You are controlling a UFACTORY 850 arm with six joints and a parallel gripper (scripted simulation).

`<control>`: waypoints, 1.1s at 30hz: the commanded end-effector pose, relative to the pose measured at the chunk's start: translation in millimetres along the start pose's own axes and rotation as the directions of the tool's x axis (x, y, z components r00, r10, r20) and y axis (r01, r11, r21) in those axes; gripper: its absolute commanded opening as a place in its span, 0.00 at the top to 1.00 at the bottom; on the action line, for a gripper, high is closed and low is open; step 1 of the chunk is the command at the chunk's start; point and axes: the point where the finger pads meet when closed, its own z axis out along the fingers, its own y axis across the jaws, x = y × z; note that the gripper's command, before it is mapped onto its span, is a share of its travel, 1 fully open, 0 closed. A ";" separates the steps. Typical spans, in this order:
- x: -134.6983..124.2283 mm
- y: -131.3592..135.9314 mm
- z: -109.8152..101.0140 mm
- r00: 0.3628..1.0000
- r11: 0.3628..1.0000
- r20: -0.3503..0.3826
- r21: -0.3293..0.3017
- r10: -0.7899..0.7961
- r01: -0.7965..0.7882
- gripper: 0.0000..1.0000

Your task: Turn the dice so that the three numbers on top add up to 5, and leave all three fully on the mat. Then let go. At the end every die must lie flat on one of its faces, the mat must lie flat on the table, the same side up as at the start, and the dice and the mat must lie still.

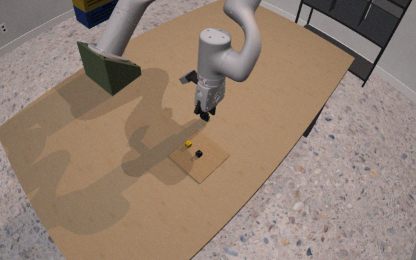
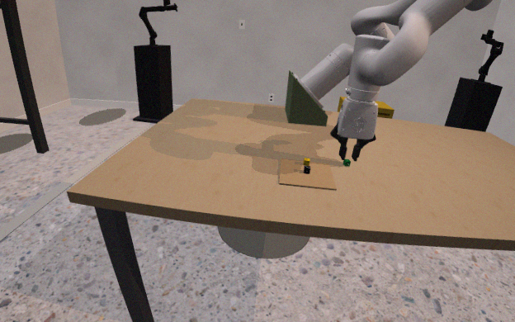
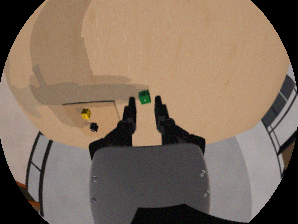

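Pebbled flooring and grey walls surround a wide wooden surface (image 1: 264,140) (image 2: 219,198) (image 3: 200,45), and from where I stand a green wedge mount (image 1: 101,71) (image 2: 302,105) carries the pale arm (image 1: 244,50) (image 2: 401,54), at upper left in the top view. The arm reaches down to the tool (image 1: 205,117) (image 2: 349,158) (image 3: 145,100), right of centre in the exterior view. Its dark fingers stand partly open, a modest gap between them, and they have hold of nothing.

The green die (image 1: 209,117) (image 2: 347,163) (image 3: 144,97) sits off the mat, near the fingertips, just above centre in the wrist view. At lower centre of the top view, the thin square mat (image 1: 211,163) (image 2: 310,182) (image 3: 107,111) lies flat, bearing the yellow die (image 1: 188,144) (image 2: 307,161) (image 3: 86,114) and the black die (image 1: 199,153) (image 2: 307,169) (image 3: 94,127), near each other but apart. I can't make out the top numbers reliably.
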 end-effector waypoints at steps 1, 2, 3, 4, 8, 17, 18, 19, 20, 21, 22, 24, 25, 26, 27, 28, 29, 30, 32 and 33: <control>-0.7 0.0 -0.6 1.000 1.000 0.001 0.000 0.000 0.000 0.69; -0.7 0.0 -0.6 1.000 1.000 0.001 0.000 0.000 0.000 0.69; -0.7 0.0 -0.6 1.000 1.000 0.001 0.000 0.000 0.000 0.69; -0.7 0.0 -0.6 1.000 1.000 0.001 0.000 0.000 0.000 0.69; -0.7 0.0 -0.6 1.000 1.000 0.001 0.000 0.000 0.000 0.69; -0.7 0.0 -0.6 1.000 1.000 0.001 0.000 0.000 0.000 0.69; -0.7 0.0 -0.6 1.000 1.000 0.001 0.000 0.000 0.000 0.69; -0.7 0.0 -0.5 1.000 1.000 0.001 0.000 0.000 0.000 0.69; -0.7 0.0 -0.5 1.000 1.000 0.001 0.000 0.000 0.000 0.69; -0.7 0.0 -0.4 1.000 1.000 0.001 0.000 0.000 0.000 0.69; -0.7 0.0 -0.2 1.000 1.000 0.001 0.000 0.000 0.000 0.69; -0.7 0.0 0.6 1.000 1.000 0.001 0.000 0.000 0.000 0.69; -0.7 0.0 1.2 1.000 1.000 0.001 0.000 0.000 0.000 0.69; -0.7 0.0 1.9 1.000 1.000 0.001 0.000 0.000 0.000 0.69; -0.7 0.0 2.7 1.000 1.000 0.001 0.000 0.000 0.000 0.69; -0.7 0.0 3.6 1.000 1.000 0.001 0.000 0.000 0.000 0.69; -0.7 0.0 4.6 1.000 1.000 0.001 0.000 0.000 0.000 0.69; -0.7 0.0 5.7 1.000 1.000 0.001 0.000 0.000 0.000 0.69; -0.7 0.0 6.9 1.000 1.000 0.001 0.000 0.000 0.000 0.69; -0.7 0.0 6.9 1.000 1.000 0.001 0.000 0.000 0.000 0.69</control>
